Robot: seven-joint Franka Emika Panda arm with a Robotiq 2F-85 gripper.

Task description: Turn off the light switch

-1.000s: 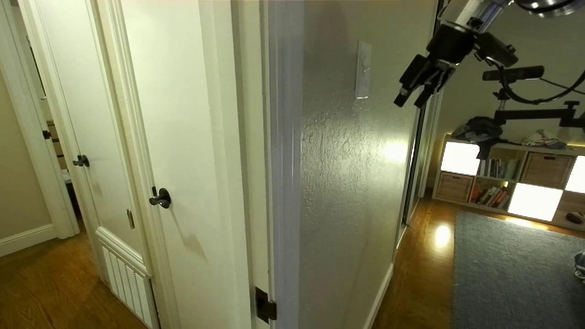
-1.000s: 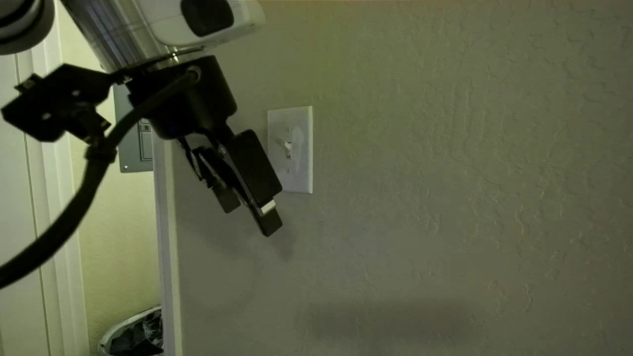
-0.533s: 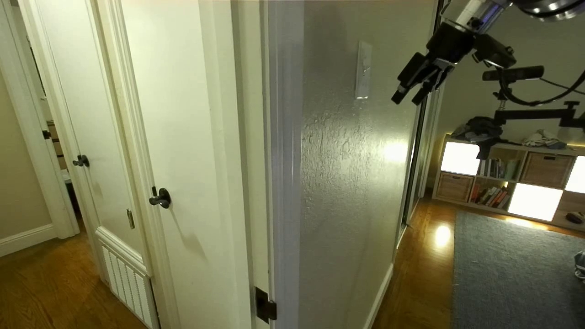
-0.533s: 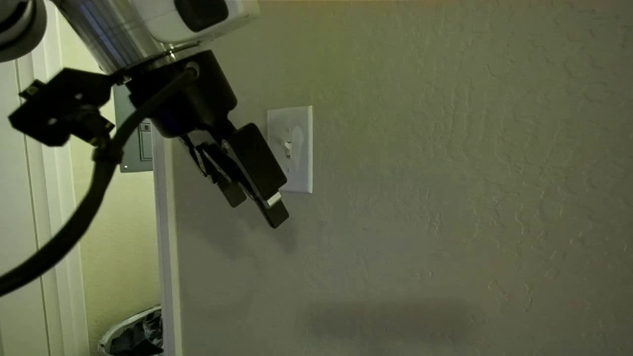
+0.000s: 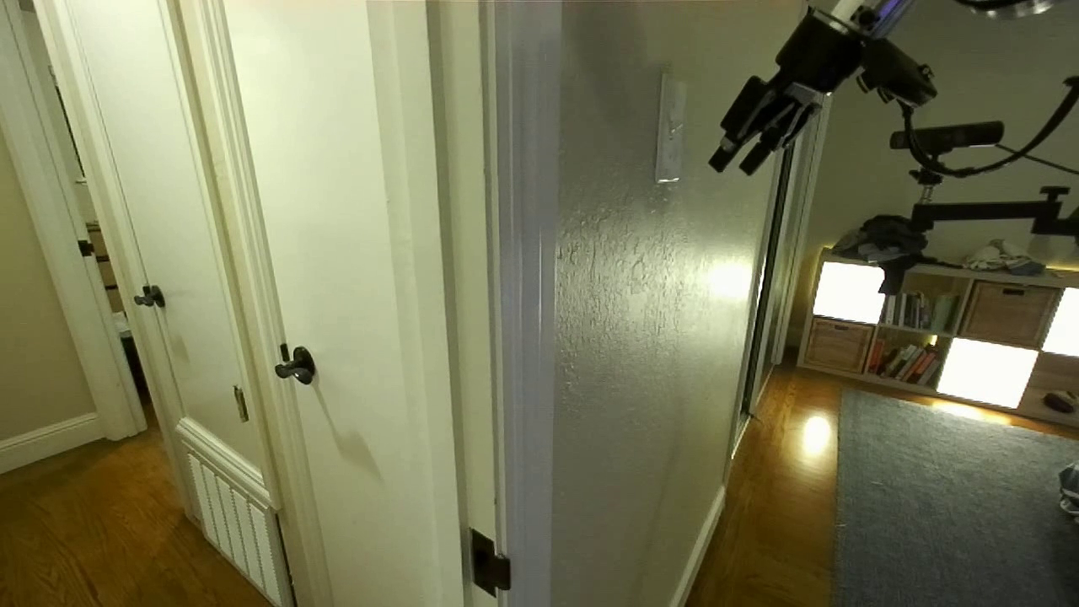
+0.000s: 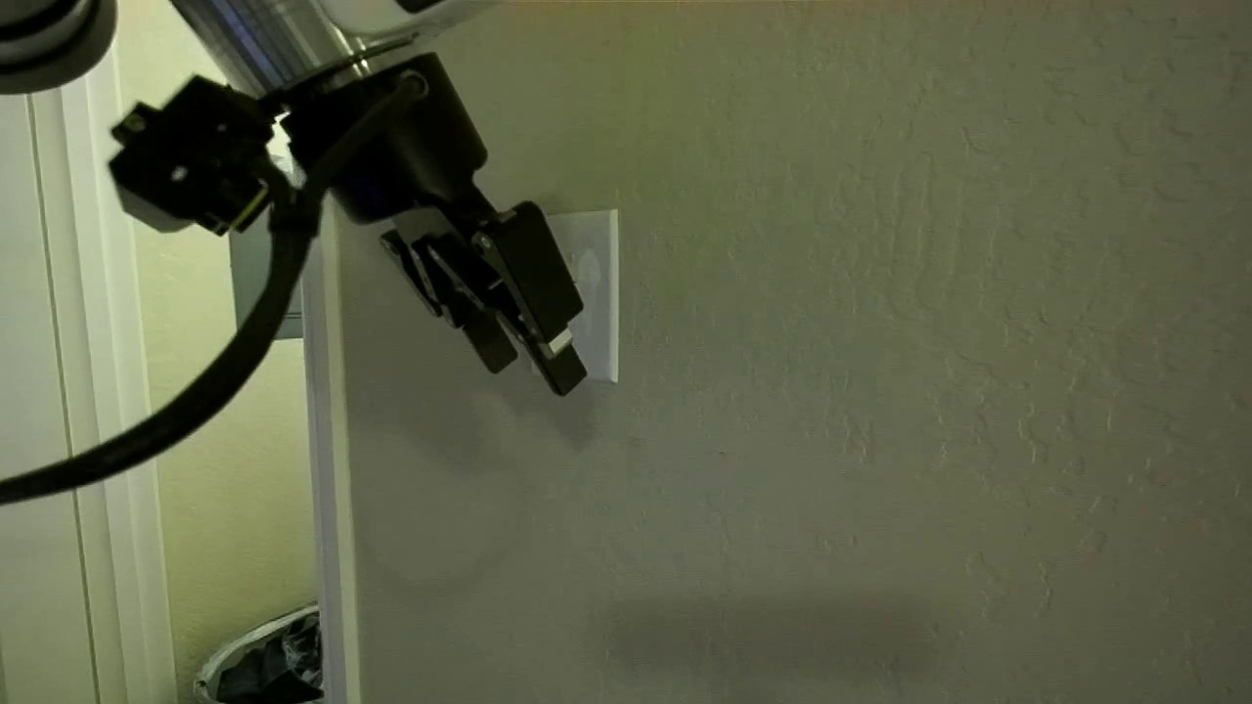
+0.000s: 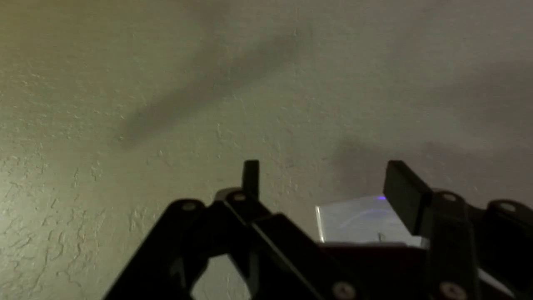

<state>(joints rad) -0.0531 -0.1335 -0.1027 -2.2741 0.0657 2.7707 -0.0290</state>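
Note:
The light switch is an upright white plate on the textured wall. It shows in both exterior views (image 5: 671, 131) (image 6: 601, 293). My gripper (image 5: 733, 163) is black, tilted downward, and stands in front of the plate with a gap between. In an exterior view the gripper (image 6: 535, 369) overlaps the plate's left part and hides the toggle. In the wrist view the open gripper (image 7: 321, 179) has its fingers wide apart with nothing between them. The plate (image 7: 354, 221) shows low there, partly behind the right finger (image 7: 406, 196) and the gripper body.
The textured wall (image 6: 880, 391) runs behind the plate. A door frame (image 5: 527, 295) stands at the wall's edge, and doors with dark knobs (image 5: 296, 366) are beyond it. A camera on a stand (image 5: 948, 135) and a shelf (image 5: 919, 329) are at the back. A cable (image 6: 245, 342) hangs from the wrist.
My gripper has moved upward and closer to the plate. In an exterior view its finger now covers the toggle, which showed before. The fingers stay open.

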